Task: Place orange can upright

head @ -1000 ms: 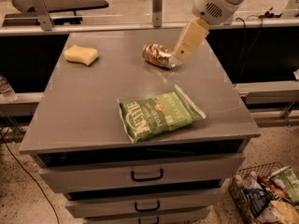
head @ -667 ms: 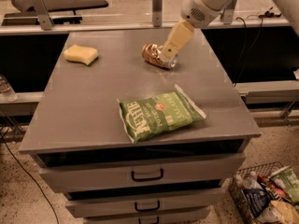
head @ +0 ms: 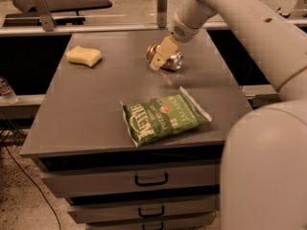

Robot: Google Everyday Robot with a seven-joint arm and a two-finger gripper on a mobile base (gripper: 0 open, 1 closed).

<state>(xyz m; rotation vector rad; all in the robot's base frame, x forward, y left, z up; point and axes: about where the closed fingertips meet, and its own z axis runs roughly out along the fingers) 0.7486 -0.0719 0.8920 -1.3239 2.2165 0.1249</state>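
Note:
The orange can [head: 169,59] lies on its side at the back middle of the grey table top [head: 96,99], its silver end facing right. My gripper [head: 159,56] reaches down from the upper right and sits right over the can's left half, its pale fingers [head: 162,51] covering part of it. The arm [head: 249,28] stretches across the right of the view.
A green chip bag [head: 163,119] lies flat near the table's front edge. A yellow sponge [head: 84,55] sits at the back left. Drawers [head: 148,178] are below the top. A metal rail [head: 162,6] runs behind the table.
The gripper has moved left and down from beside the can's right end to over the can. The can, bag and sponge have not moved.

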